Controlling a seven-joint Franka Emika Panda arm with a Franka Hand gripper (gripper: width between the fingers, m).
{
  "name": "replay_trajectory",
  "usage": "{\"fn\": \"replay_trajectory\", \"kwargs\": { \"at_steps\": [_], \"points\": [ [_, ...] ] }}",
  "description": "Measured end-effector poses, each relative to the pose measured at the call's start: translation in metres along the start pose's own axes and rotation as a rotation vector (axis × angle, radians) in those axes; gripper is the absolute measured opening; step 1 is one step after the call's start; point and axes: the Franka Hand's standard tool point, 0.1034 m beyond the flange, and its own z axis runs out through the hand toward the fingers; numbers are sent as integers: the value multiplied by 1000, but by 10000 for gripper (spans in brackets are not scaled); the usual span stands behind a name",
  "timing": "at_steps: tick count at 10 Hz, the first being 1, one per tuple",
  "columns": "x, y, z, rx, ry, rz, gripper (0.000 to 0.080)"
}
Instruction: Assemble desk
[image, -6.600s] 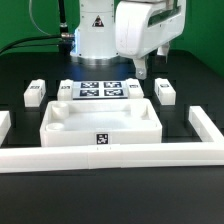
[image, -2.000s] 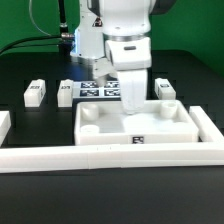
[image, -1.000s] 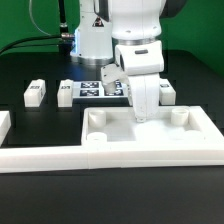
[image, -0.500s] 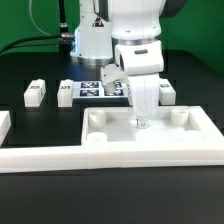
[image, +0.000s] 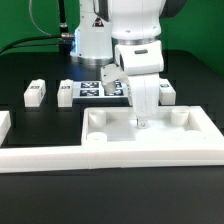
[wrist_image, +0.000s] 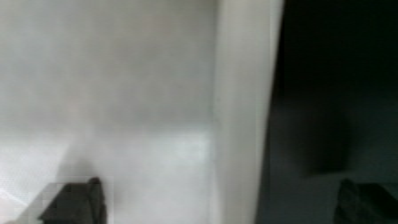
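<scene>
The white rimmed desk tabletop (image: 115, 130) lies upside up against the front rail, toward the exterior view's right, with round sockets in its corners. My gripper (image: 143, 121) hangs over its back rim, jaws open, one finger on each side of the rim and gripping nothing. The wrist view shows the tabletop's white floor and rim (wrist_image: 240, 110) between the dark fingertips (wrist_image: 71, 202), with my gripper (wrist_image: 217, 205) straddling the rim. Two white tagged leg blocks (image: 35, 93) (image: 66, 92) stand behind at the exterior view's left, and another (image: 165, 92) at its right.
The marker board (image: 97, 90) lies behind the tabletop near the robot's base. The long white border rail (image: 100, 158) runs along the front, with a side piece at the exterior view's right (image: 208, 125) and a short piece at its left (image: 4, 124).
The tabletop was slid toward the exterior view's right against the rail. Within the last second the jaws opened and let go of its back rim; the arm has stayed put.
</scene>
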Motion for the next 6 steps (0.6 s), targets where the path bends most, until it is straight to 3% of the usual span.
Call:
{"fn": "replay_trajectory", "kwargs": {
  "at_steps": [1, 4, 6],
  "points": [
    [1, 2, -3, -5, -1, 24, 649],
    [25, 11, -51, -70, -16, 214, 649],
    [56, 14, -71, -92, -8, 478, 649]
  ]
}}
